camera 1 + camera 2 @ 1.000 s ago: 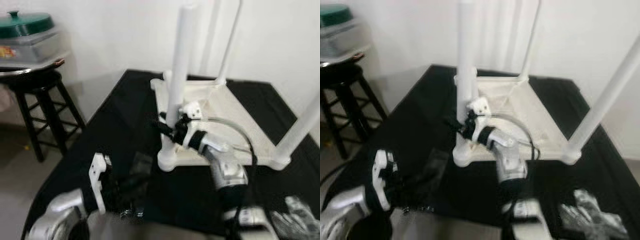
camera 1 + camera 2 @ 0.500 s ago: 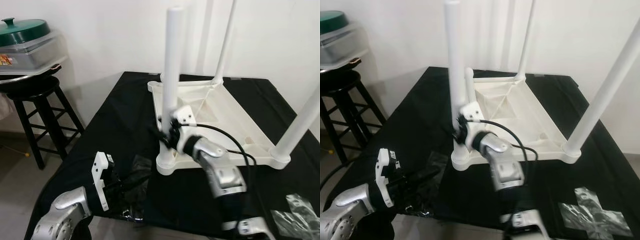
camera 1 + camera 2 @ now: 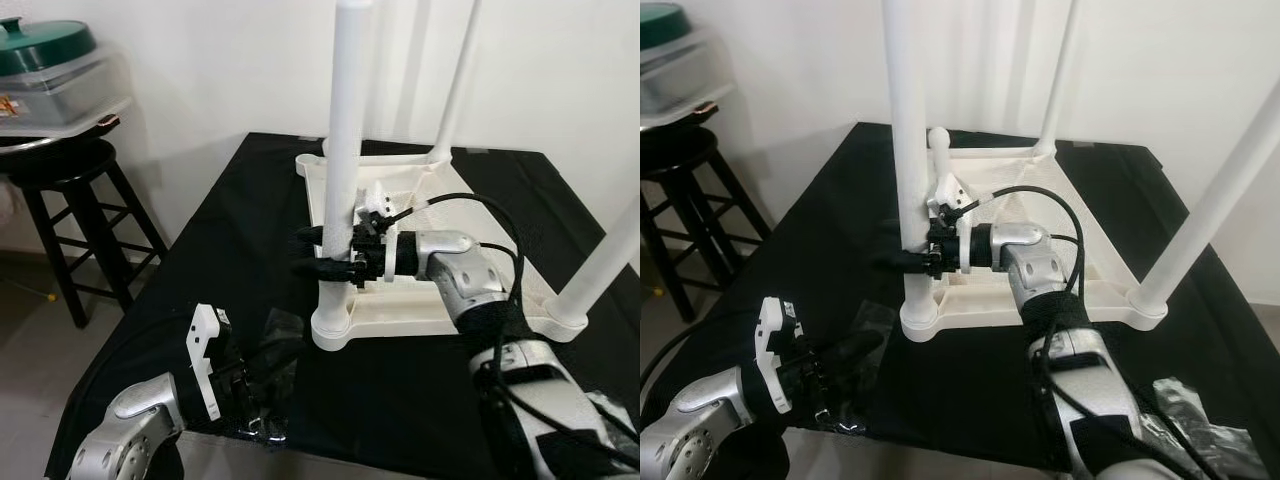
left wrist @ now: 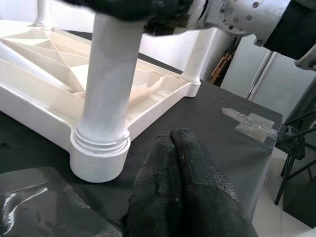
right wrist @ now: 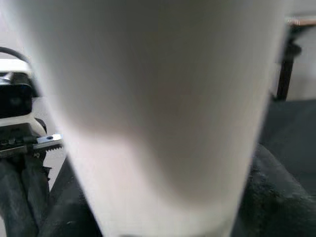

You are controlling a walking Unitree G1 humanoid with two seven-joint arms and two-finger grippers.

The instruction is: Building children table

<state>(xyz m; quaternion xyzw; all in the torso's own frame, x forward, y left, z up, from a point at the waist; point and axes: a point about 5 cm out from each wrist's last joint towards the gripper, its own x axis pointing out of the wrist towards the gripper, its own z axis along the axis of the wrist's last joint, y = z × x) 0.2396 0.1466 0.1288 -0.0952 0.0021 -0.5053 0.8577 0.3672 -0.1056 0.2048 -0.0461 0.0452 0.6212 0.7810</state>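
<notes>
Both eye views are looking down at twelve o'clock, sharing the upturned white plastic table [image 3: 420,250]; the right wrist camera is pressing close against its near leg [image 5: 153,108]

A green-lidded container [image 3: 50,75] sits on a black stool [image 3: 75,215] beside the black-clothed surface [image 3: 200,300].

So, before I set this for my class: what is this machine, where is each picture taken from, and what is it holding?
It is a humanoid robot with two silver arms, each ending in a black two-fingered pincer. Two pictures come from cameras in its head, looking down; two from cameras on its wrists. On the black-covered surface a white children's table lies upside down, legs pointing up. The right pincer is closed around the nearest leg; its wrist camera sees that leg up close. The left pincer rests shut, holding nothing, beside crumpled clear plastic.
</notes>
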